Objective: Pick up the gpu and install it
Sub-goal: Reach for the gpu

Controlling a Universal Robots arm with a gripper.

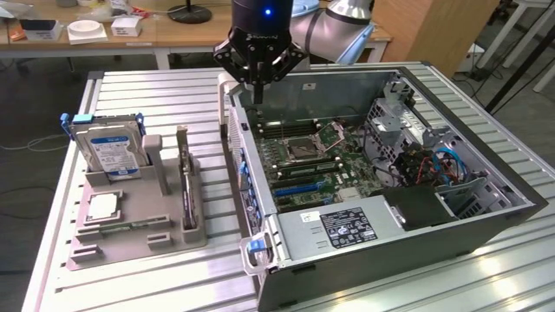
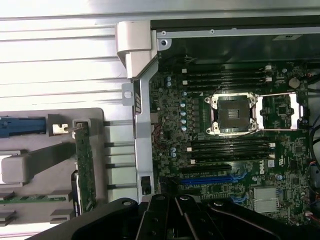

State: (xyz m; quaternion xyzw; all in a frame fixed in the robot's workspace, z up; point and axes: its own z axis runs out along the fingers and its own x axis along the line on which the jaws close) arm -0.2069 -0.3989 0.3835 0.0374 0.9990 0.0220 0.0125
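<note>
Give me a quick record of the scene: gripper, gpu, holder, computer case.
gripper: shut, empty, above a corner of the open computer case
gpu: upright on edge in the gray holder, untouched
gray holder: beside the case, also holding a hard drive and a CPU chip
computer case: side open, motherboard exposed

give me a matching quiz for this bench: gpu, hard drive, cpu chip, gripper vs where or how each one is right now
1 gpu
2 hard drive
3 cpu chip
4 gripper

a lying flat on the grey holder
b shut, above the computer case rim
c on edge in the holder slot nearest the case
d standing, blue label showing

Pairs: 1-c, 2-d, 3-a, 4-b
</note>
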